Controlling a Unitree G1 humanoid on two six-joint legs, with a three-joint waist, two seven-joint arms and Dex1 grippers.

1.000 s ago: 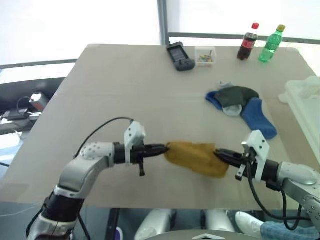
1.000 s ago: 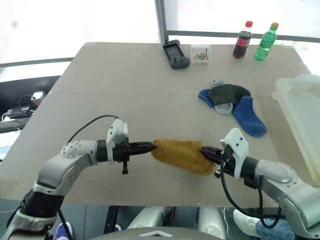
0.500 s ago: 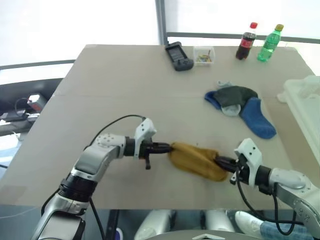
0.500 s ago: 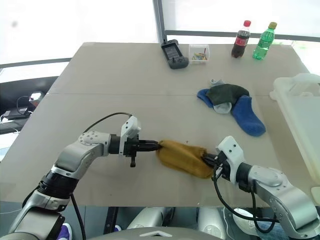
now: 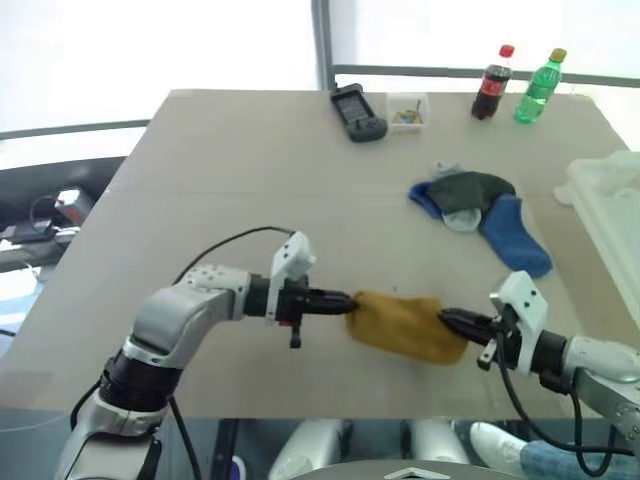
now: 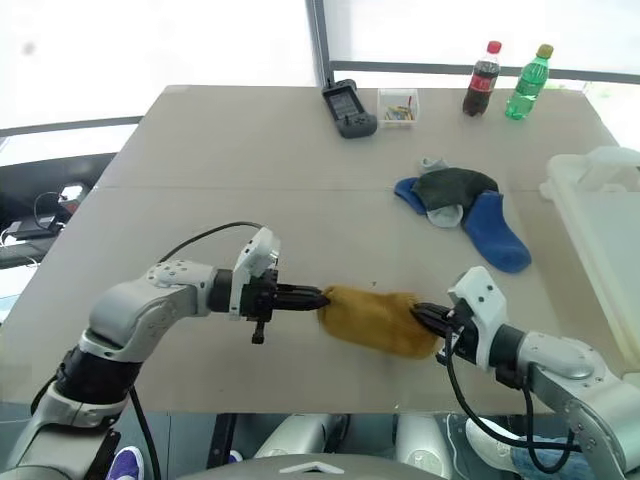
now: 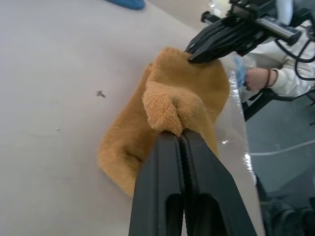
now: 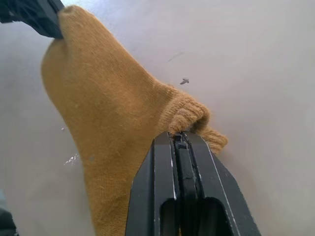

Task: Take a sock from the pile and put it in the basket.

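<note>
Both tools grip one mustard sock, the left tool pinching one end and the right tool the other, the knit sagging between them just above the worktop. To do this well, one tool should let go so the limp, ribbed fabric hangs free, then be carried to the basket, just to the right of the pile. The basket's translucent plastic rim is smooth and rounded.
</note>
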